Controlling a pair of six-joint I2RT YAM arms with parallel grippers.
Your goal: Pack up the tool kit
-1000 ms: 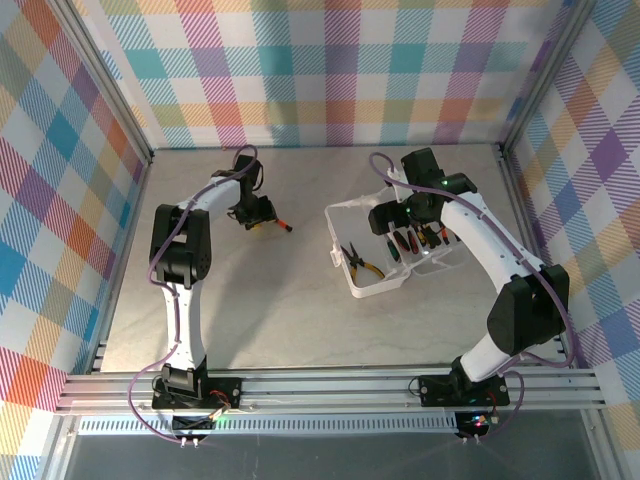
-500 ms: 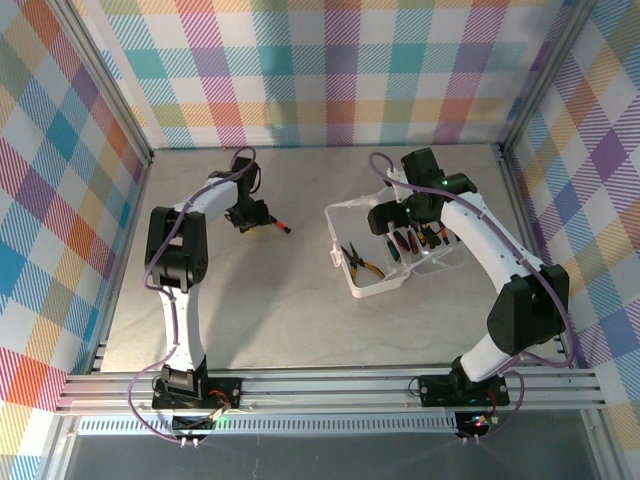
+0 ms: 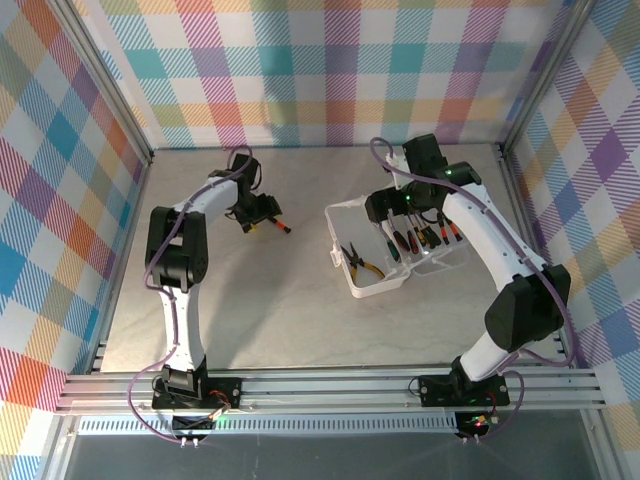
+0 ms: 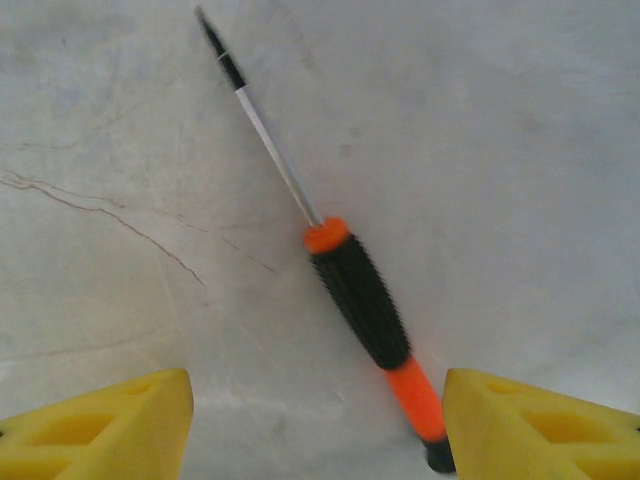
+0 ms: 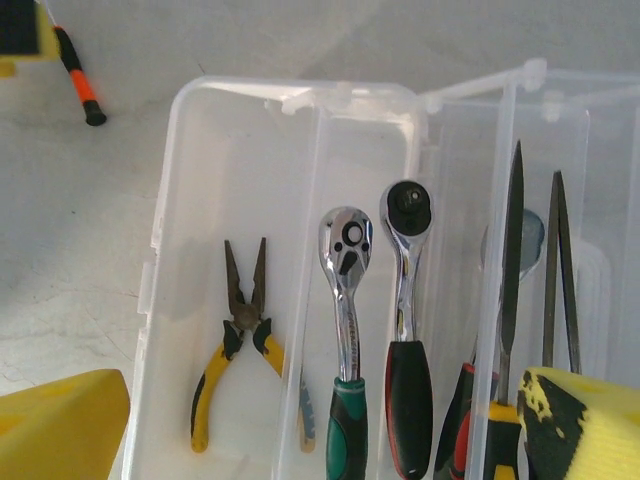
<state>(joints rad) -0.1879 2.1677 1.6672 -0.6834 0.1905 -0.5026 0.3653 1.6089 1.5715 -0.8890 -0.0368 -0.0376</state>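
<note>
Two grippers, both spread wide. On the left, the left gripper (image 4: pixel 318 415) low over the table, yellow fingers (image 4: pixel 110 425) far apart, pinching nothing. Between them, flat on the table, a screwdriver (image 4: pixel 360 300) with a black and orange handle, thin tip pointing away. End of the handle just beside the right-hand finger; touching or not, hard to tell. On the right, the right gripper (image 5: pixel 320 430) above the open case (image 5: pixel 165 250), fingers far apart too, holding nothing.

Underneath, a pale grey table (image 3: pixel 270 310) with thin dark lines like cracks. All around, walls (image 3: pixel 330 70) in bright checks of many colours. Along the near edge, a silver rail (image 3: pixel 330 385) with both arm bases.

The case clear and whitish, on the right half of the table, well apart from the screwdriver. In its left part, small pliers (image 5: pixel 240 350) with yellow handles. Next to them, past a thin clear ridge, a green-handled ratchet (image 5: pixel 345 300) and a black-handled ratchet (image 5: pixel 405 290), side by side, shiny heads pointing away. Further right, long pointed tools (image 5: pixel 512 280), lower ends partly hidden behind the right-hand finger.
</note>
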